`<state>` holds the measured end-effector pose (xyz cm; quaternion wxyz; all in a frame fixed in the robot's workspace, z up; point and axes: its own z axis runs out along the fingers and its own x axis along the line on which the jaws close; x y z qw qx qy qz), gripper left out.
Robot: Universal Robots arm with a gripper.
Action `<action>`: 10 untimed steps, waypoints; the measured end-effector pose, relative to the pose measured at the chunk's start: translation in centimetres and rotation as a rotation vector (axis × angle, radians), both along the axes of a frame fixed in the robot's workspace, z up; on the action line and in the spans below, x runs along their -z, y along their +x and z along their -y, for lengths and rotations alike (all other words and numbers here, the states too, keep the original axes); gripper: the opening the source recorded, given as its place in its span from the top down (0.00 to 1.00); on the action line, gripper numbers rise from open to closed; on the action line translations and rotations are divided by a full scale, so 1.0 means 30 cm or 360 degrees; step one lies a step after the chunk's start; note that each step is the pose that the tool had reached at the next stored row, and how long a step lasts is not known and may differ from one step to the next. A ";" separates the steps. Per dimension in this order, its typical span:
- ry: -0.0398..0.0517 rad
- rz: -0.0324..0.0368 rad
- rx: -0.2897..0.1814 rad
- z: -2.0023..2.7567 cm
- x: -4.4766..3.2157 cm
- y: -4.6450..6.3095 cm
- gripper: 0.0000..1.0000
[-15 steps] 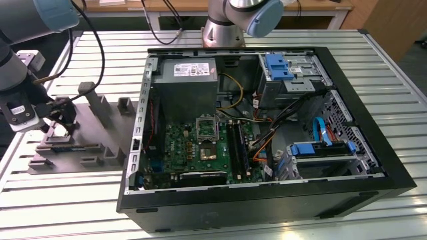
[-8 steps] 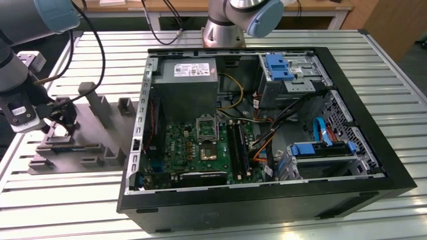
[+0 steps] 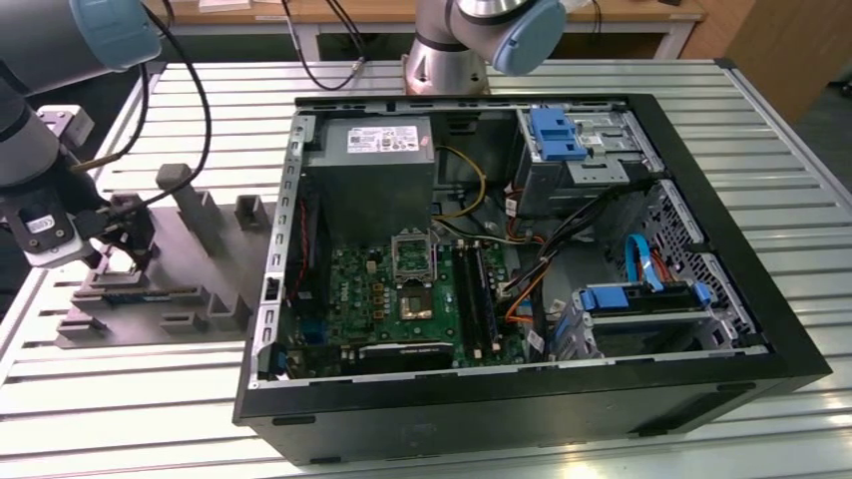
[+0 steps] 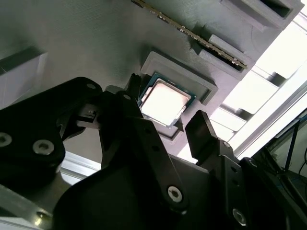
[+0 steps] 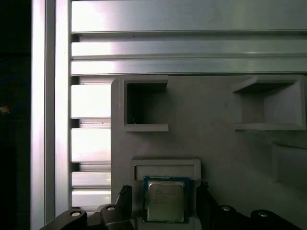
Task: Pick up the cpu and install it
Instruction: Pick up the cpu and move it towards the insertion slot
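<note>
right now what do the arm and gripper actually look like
The arm is grey metal tubing with pale blue joint caps, and black cables loop off it. A white block sits near the wrist. The gripper is matt black, with two chunky linked fingers pinned by silver screw heads.

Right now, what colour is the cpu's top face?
Silvery grey metal; the cpu shows best in the first wrist view.
</note>
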<state>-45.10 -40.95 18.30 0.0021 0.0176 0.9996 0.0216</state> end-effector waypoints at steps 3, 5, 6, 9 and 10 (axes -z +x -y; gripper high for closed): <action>0.0000 0.0000 0.0000 0.000 0.002 0.000 0.35; 0.0000 0.0000 0.0000 0.000 0.002 0.000 0.35; 0.0000 0.0000 0.0000 0.000 0.002 0.000 0.37; 0.0000 0.0000 0.0000 0.000 0.003 0.000 0.44; 0.0000 0.0000 0.0000 0.000 0.003 0.000 0.44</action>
